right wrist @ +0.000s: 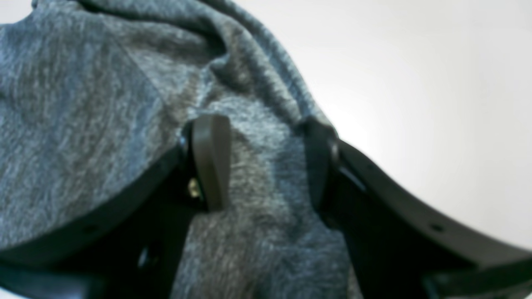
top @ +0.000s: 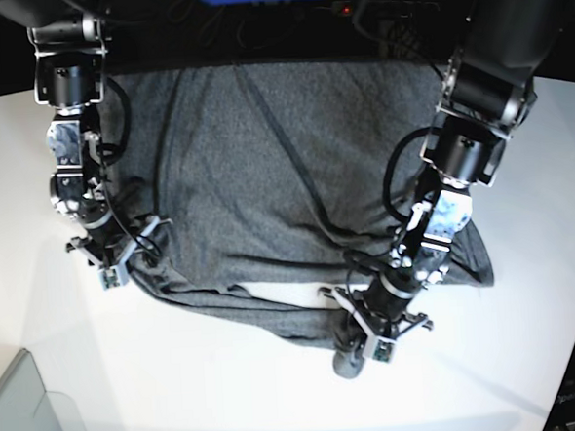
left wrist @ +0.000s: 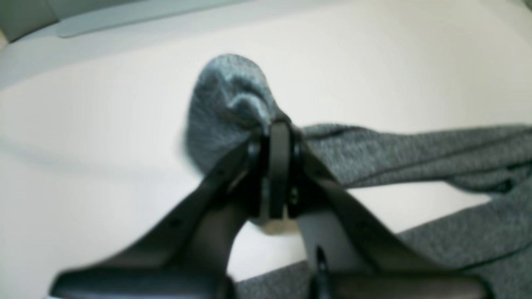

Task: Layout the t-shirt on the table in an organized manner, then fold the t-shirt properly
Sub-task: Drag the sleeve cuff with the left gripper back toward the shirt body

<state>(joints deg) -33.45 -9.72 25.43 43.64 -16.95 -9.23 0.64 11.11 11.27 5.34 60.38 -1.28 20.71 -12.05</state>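
We see the t-shirt [top: 265, 168] spread over the far half of the table [top: 530, 357], its broad body lying roughly flat toward the far edge while its near edge is rumpled into folds, with a small patch of white tabletop showing through a gap in the cloth. The left gripper [left wrist: 274, 137] is clamped tight on a bunched corner of the shirt's near edge, a knob of grey knit bulging out beyond its closed tips and a band of cloth trailing away to the side. The right gripper [right wrist: 266, 166] sits at the opposite side edge of the shirt with its jaws standing apart, cloth lying between them but nothing pinched. We judge the job to be in its laying-out stage: the garment is not yet square, and no fold has been made. To do this step well, we would draw the pinched corner outward and toward the near side of the table, keeping it low so the fabric slides rather than lifts, and we would want the right claw closed on its own edge first, so that the two pulls oppose each other and the wrinkles between them come out. As for heading, we cannot pick out collar or sleeves with confidence; the shirt's long axis appears to run across the table from one arm to the other, and dark creases fan from the far edge down toward the bunched near hem.
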